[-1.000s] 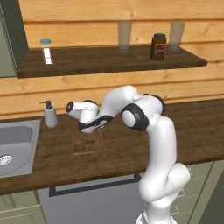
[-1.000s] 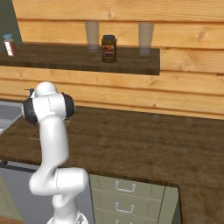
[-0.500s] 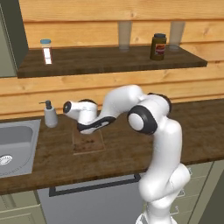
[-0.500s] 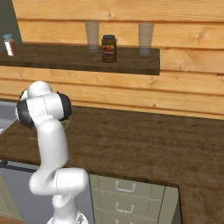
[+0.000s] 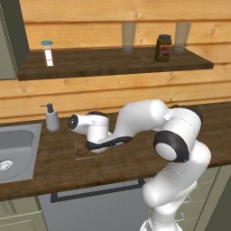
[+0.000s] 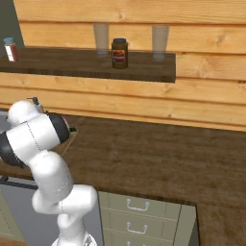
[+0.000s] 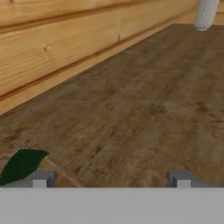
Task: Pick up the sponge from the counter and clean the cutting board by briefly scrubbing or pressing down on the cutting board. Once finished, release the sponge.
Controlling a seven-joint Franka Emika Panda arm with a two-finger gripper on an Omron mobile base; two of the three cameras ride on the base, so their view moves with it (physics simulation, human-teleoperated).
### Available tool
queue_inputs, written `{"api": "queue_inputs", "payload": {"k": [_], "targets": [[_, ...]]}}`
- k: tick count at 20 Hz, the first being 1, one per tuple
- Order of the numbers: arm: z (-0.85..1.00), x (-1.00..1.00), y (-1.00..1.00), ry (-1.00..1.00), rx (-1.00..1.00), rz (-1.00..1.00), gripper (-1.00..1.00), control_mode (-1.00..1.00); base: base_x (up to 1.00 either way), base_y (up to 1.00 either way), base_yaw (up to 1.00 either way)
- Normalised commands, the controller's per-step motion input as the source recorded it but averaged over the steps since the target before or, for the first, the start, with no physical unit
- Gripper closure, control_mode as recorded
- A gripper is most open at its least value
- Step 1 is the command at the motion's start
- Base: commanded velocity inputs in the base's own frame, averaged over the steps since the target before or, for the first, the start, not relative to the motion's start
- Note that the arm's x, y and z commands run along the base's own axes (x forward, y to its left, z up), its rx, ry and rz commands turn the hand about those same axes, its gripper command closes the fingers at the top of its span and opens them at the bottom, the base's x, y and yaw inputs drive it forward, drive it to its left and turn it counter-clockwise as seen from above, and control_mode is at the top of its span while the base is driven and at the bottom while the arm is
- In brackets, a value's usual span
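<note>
On the shelf, a dark-filled jar; below, hand spread open beside sponge.

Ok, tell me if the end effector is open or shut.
Open: in the hand view the end effector has fingertips far apart, holding nothing.

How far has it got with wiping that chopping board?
Apparently near the end. The end effector is open and empty, low over the counter. The sponge lies loose beside its left fingertip, near the board's pale edge line, so it looks released. Whether scrubbing happened can't be told; only pulling the arm away seems left.
</note>
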Motion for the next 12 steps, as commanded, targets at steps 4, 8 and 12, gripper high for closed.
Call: {"api": "queue_inputs", "payload": {"k": [4, 8, 12], "targets": [[1.00, -0.84, -0.01, -0.23, 0.04, 0.00, -1.00, -1.00, 0.00, 0.00, 0.00], [0.99, -0.86, -0.27, -0.30, 0.00, 0.00, -1.00, -1.00, 0.00, 0.00, 0.00], [0.96, -0.87, -0.58, -0.21, 0.13, 0.03, -1.00, -1.00, 0.00, 0.00, 0.00]]}}
